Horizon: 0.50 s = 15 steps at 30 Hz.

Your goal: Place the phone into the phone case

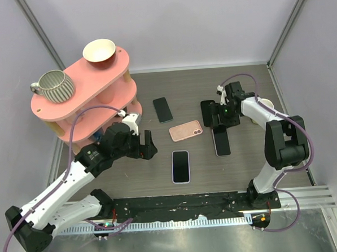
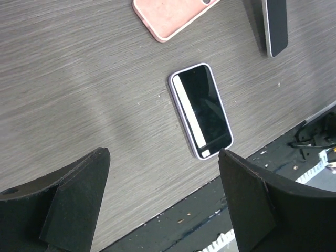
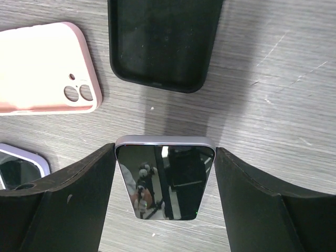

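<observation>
Looking down from my right wrist, I see my right gripper (image 3: 165,148) with its jaws part way closed on the phone (image 3: 165,181). 1 finger (image 3: 63,205) is against each long side. The phone is held tilted over the gray surface (image 3: 283,79) with its dark screen up. The black phone case (image 3: 163,42) lies at 12 o'clock from the phone, near it but not touching. A pink case (image 3: 42,68) lies open side up at 10 o'clock from the phone.

My left gripper (image 2: 164,157) hangs above the surface with its jaws wide apart and nothing in them. A 2nd phone (image 2: 200,110) with a pale rim lies flat, screen up, at 12 o'clock from those jaws, and they do not touch it.

From above, a 3rd phone (image 1: 162,109) lies at 10 o'clock from the pink case. A pink shelf (image 1: 84,88) stands at the far left with a striped mug (image 1: 54,86) and a bowl (image 1: 99,50) on top.
</observation>
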Each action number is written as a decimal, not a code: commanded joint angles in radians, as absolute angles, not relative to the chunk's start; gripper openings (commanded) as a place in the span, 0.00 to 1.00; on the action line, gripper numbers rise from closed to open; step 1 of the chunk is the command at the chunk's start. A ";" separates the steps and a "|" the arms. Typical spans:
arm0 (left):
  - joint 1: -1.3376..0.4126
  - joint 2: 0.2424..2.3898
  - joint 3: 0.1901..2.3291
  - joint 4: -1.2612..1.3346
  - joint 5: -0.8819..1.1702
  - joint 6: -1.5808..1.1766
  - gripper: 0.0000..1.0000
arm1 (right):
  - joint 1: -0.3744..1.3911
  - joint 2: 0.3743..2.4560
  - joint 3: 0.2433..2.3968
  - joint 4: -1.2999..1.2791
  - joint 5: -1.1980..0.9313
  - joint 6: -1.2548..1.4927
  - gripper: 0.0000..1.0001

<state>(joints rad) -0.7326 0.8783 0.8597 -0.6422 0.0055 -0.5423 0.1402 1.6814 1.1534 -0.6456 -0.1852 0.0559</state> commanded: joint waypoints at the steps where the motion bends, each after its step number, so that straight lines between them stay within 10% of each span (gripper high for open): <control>1: -0.736 0.942 0.914 -0.609 -0.003 -0.395 0.85 | 0.143 1.667 1.141 -0.614 -0.161 0.159 0.48; 15: -0.770 1.488 1.333 -0.552 0.123 0.072 0.78 | 0.143 1.497 0.994 -0.572 -0.141 0.327 0.45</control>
